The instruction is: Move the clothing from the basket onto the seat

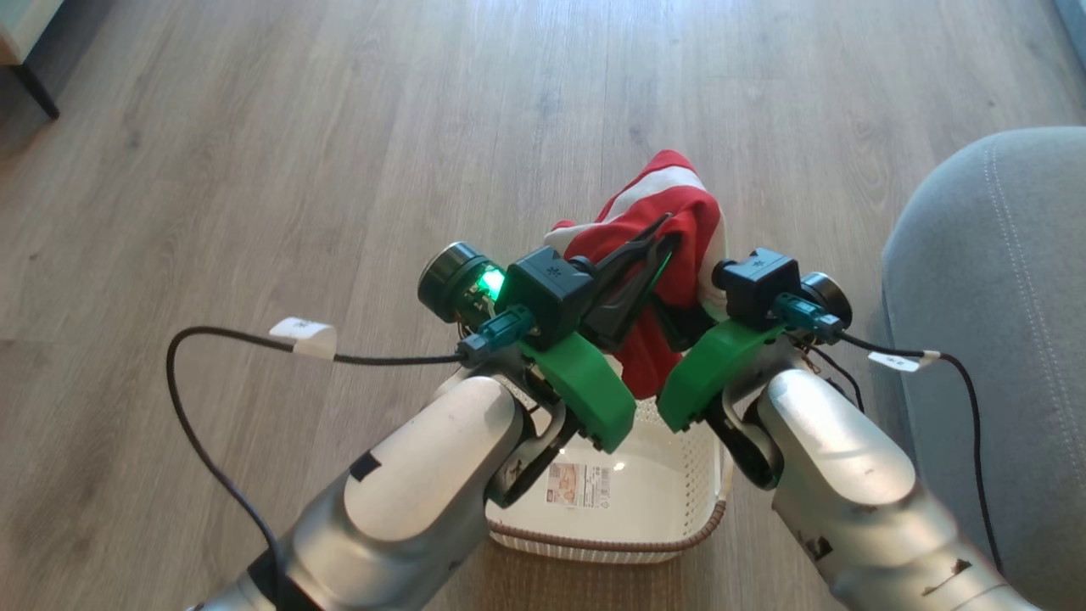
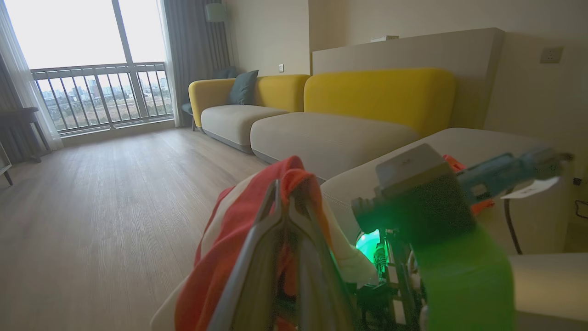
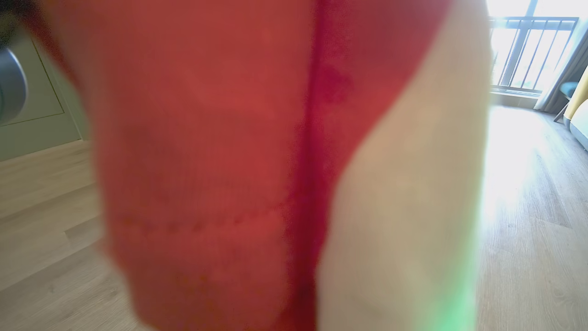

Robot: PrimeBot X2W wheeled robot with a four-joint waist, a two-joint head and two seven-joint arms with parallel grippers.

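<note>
The red and white clothing (image 1: 670,212) hangs bunched in the air above the cream basket (image 1: 670,484), whose floor with its label sticker is bare. My left gripper (image 1: 664,235) is shut on the clothing's upper fold; in the left wrist view its closed fingers (image 2: 275,216) rise through the red fabric (image 2: 220,257). My right gripper (image 1: 683,327) reaches into the clothing from the right, its fingers buried in the folds and shut on the fabric. Red and white cloth (image 3: 206,161) hangs right against the right wrist camera. The grey seat (image 1: 1001,297) lies to the right of the basket.
The basket stands on a pale wooden floor (image 1: 254,170). Black cables (image 1: 187,407) loop out from both wrists. A dark furniture leg (image 1: 34,89) stands far left. More grey seats with yellow backs (image 2: 376,92) run toward a balcony window (image 2: 82,46).
</note>
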